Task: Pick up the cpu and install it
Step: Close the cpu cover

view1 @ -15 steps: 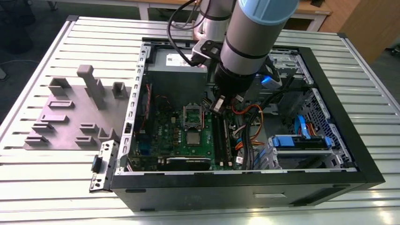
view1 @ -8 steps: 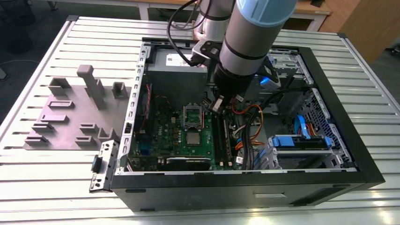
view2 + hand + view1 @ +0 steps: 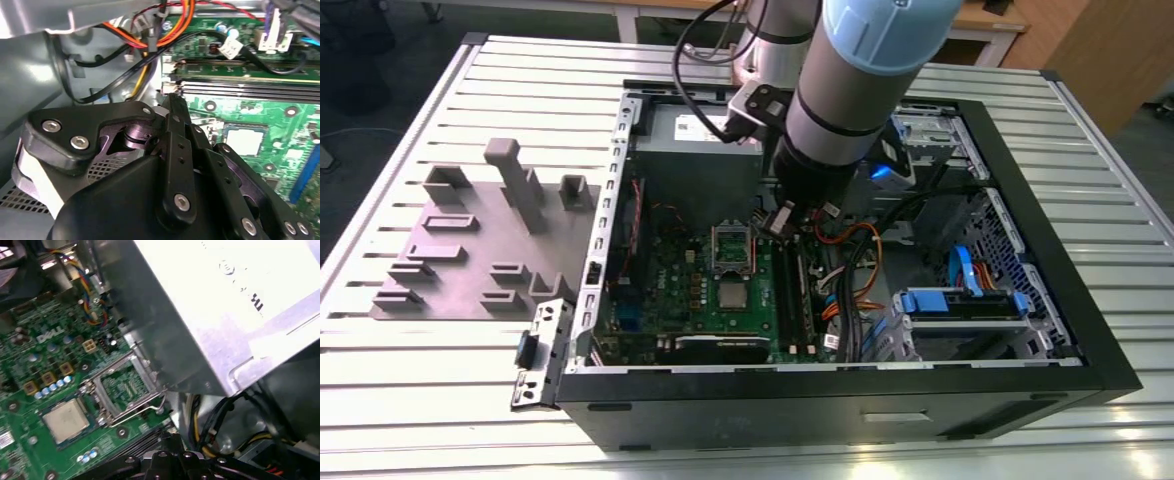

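The claw [image 3: 171, 107] is held above the green motherboard [image 3: 280, 107], well apart from the cpu [image 3: 67, 419]; it is clenched shut. The cpu is seen lying flat beside the open socket frame [image 3: 127, 387], so the pick-up is judged not yet begun. Print on the grey box's white label [image 3: 240, 275] is too blurred to make out.
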Robot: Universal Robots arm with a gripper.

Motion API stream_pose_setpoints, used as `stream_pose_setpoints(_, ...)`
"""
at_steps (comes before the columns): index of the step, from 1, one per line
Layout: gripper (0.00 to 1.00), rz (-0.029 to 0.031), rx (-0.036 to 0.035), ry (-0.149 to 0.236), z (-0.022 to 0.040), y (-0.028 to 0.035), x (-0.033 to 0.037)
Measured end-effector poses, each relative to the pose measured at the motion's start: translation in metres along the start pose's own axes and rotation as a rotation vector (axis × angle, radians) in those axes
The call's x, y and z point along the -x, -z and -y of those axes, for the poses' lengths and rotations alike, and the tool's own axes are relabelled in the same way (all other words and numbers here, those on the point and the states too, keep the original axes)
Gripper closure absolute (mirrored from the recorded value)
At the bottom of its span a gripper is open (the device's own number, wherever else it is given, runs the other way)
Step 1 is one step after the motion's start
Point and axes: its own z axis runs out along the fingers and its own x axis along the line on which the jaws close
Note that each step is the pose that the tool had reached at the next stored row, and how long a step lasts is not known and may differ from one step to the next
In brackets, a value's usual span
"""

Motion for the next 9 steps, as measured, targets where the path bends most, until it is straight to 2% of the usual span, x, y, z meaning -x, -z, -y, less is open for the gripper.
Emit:
stream_pose_setpoints(1, 0.89, 0.0062, 0.0036, -0.001, -0.0001, -0.0005, -0.0001)
stream_pose_setpoints(3, 0.89, 0.0126, 0.0075, -0.001, -0.0001, -0.0021, -0.0005)
stream_pose_setpoints(6, 0.89, 0.0172, 0.0105, -0.001, -0.0011, -0.005, -0.0023)
stream_pose_setpoints(9, 0.89, 0.0344, 0.0211, 0.0, -0.0036, -0.0066, -0.0045)
